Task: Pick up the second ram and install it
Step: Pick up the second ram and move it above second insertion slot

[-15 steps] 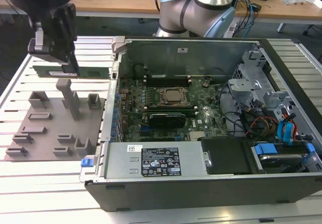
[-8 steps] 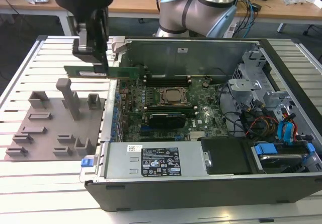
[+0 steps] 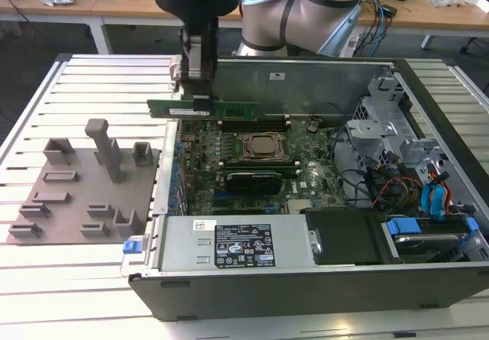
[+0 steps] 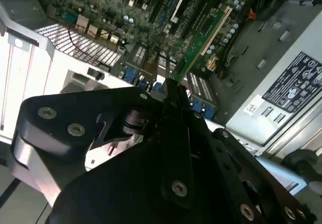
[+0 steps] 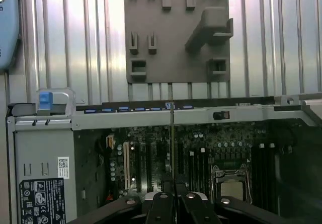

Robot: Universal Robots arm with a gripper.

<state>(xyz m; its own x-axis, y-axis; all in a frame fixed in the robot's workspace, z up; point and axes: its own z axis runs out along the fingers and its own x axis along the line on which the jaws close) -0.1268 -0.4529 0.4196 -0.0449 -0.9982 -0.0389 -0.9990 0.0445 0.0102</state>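
Observation:
My gripper (image 3: pixel 200 102) is shut on the second ram (image 3: pixel 229 110), a long, thin green stick. It hangs level in the air above the back left part of the open computer's motherboard (image 3: pixel 306 183), clear of the slots below. The first wrist view shows the ram (image 5: pixel 172 133) edge-on as a thin line running out from the gripper (image 5: pixel 172 189) over the board. In the second wrist view the green stick (image 4: pixel 204 40) reaches out from the gripper (image 4: pixel 170 90) above the board's slots.
The open computer case (image 3: pixel 306 279) lies on a slatted metal table. Inside it are the CPU socket (image 3: pixel 263 147), a black-topped card (image 3: pixel 248 178), the power supply (image 3: pixel 229 244) and cables at the exterior view's right. A grey fixture plate (image 3: pixel 76 195) with upright posts lies beside the case.

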